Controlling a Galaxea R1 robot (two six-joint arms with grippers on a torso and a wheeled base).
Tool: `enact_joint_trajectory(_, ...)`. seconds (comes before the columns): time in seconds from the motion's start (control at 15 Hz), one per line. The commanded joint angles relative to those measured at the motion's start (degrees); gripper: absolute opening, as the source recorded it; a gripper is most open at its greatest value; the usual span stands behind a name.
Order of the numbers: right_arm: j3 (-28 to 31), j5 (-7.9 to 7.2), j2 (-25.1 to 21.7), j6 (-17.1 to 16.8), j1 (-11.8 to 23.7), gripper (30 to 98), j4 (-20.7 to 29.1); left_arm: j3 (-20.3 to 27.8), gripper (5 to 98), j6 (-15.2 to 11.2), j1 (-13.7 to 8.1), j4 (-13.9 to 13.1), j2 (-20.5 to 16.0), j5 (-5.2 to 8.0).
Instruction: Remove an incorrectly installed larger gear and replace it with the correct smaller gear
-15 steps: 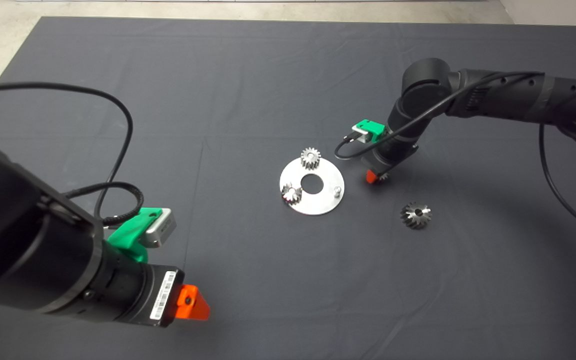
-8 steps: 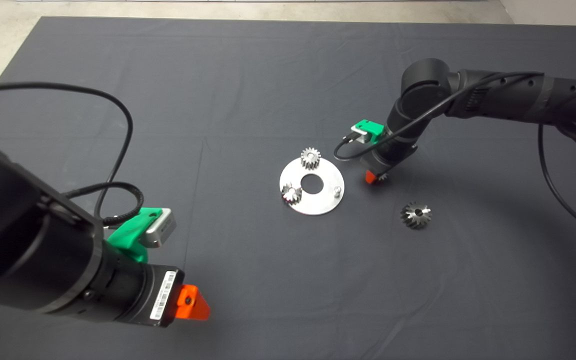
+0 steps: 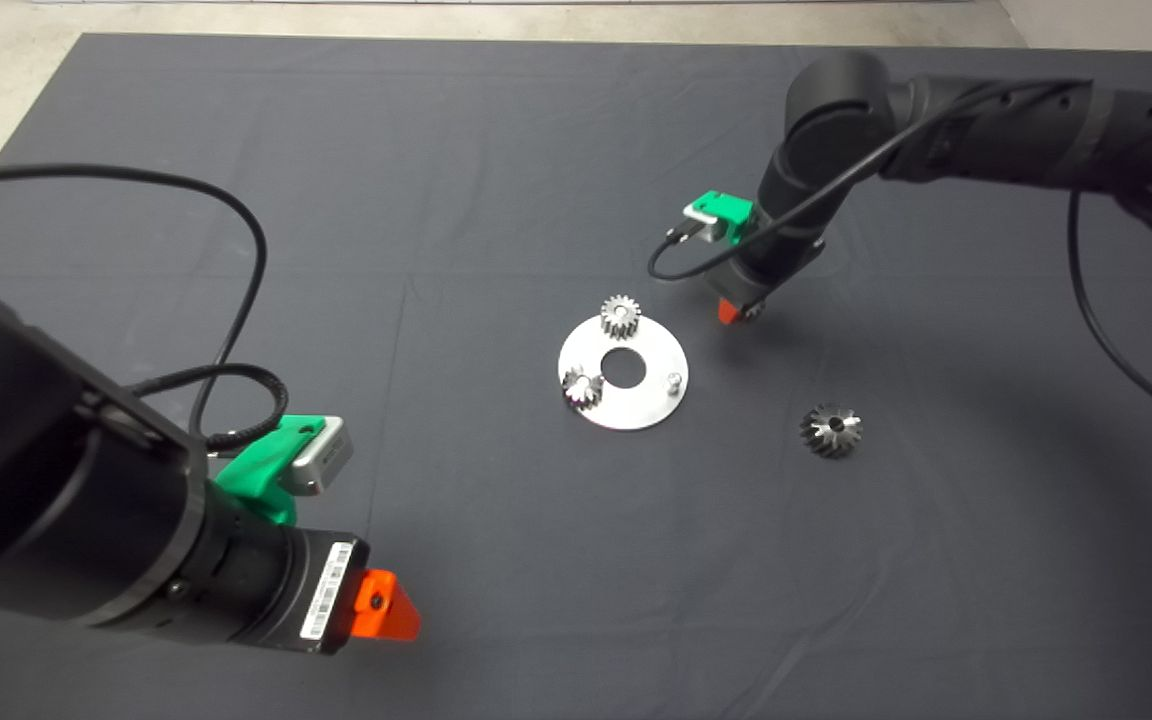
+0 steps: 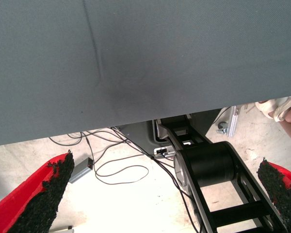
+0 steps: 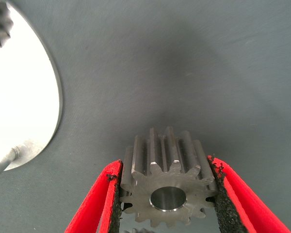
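Observation:
The smaller gear (image 5: 167,189), dark steel with short straight teeth, is clamped between the two red fingers of my right gripper (image 5: 165,166). In the head view this gripper (image 3: 736,312) hangs just right of the round silver plate (image 3: 636,405), beyond its far right edge, and only a sliver of the gear shows. The larger gear (image 3: 831,431), with flared teeth, lies flat on the mat to the right of the plate, apart from both grippers. My left gripper (image 3: 386,605) is parked at the lower left, its fingers (image 4: 43,194) spread wide with nothing between them.
Two lighter silver gears (image 3: 621,316) (image 3: 583,387) sit on the plate, and a bare peg (image 3: 673,380) stands at its right side. The plate's edge (image 5: 39,97) and the peg (image 5: 5,160) show in the right wrist view. Beyond the mat edge lie floor cables (image 4: 121,170) and a person's foot (image 4: 281,107).
My right gripper, shut on the smaller gear, has risen and shifted toward the far side and slightly left. The left arm, plate and larger gear have not moved.

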Motion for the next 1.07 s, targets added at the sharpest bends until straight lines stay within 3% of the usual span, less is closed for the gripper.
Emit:
enact_joint_trajectory(0.0,-1.6,-2.24,3.0,0.1,3.6,41.4,-0.1,0.8,97.7,0.0,-0.4,-1.1,0.0,0.02)
enact_joint_trajectory(0.53,-5.5,-4.08,6.5,0.1,4.8,41.4,10.5,0.8,97.7,0.0,-0.4,-1.1,0.0,-0.07)
enact_joint_trajectory(0.8,-5.5,-4.08,7.0,0.2,4.8,41.3,15.0,0.8,97.7,0.0,-0.4,-1.1,0.0,0.02)
enact_joint_trajectory(1.0,-4.9,-4.43,9.1,0.4,4.8,41.3,15.5,0.8,97.7,0.0,-0.4,-1.1,0.0,0.02)
